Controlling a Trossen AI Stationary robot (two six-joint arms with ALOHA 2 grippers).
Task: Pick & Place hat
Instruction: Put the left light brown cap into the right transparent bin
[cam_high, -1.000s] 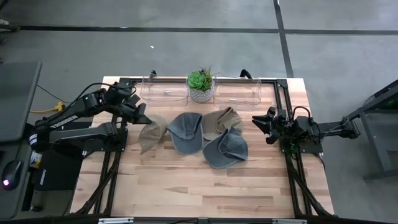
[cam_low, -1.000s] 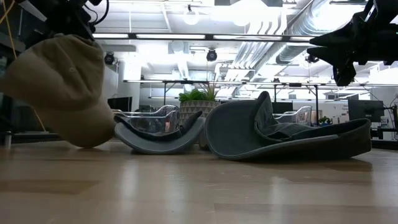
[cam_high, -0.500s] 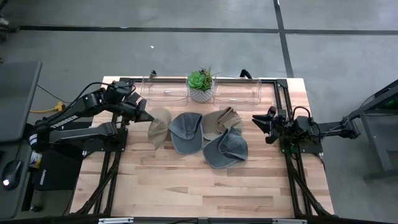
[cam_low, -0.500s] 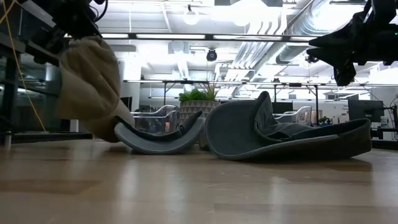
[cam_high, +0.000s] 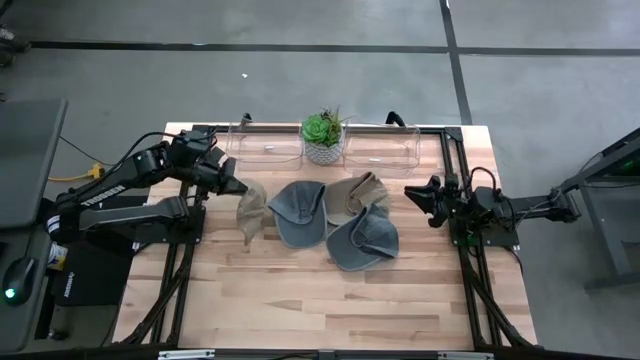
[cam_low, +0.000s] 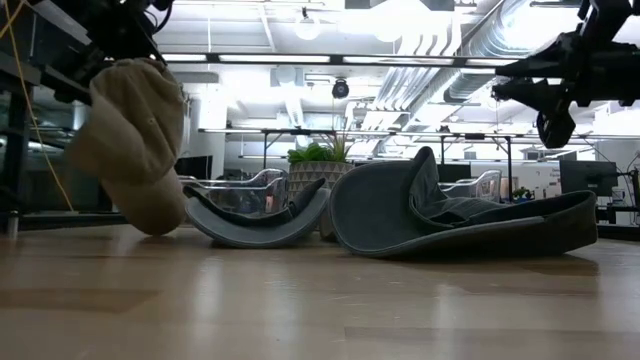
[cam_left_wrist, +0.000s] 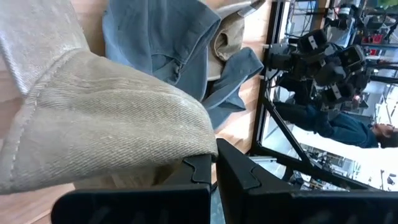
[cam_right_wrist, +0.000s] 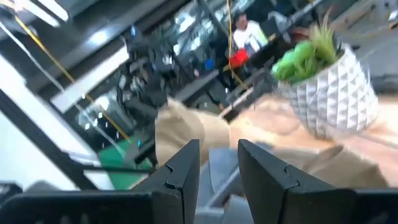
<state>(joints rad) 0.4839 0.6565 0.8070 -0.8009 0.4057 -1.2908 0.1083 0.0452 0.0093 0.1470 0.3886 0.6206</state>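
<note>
Behind, two clear bins (cam_high: 265, 147), contents unclear, tan hat (cam_high: 250, 208) in left end effector (cam_high: 232, 187)

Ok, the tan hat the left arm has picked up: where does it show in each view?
High view: tan hat hangs from the left tool, left of the blue hats.
Low view: far left, lifted, beside a blue hat.
Left wrist view: fills the frame, pinched.
Right wrist view: blurred tan shape, probably it.
Shared landmark: potted plant, except in the left wrist view.

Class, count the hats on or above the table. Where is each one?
4. Tan hat held in the left claw; blue hat beside it; tan hat behind; blue hat right. More may be hidden.
</note>
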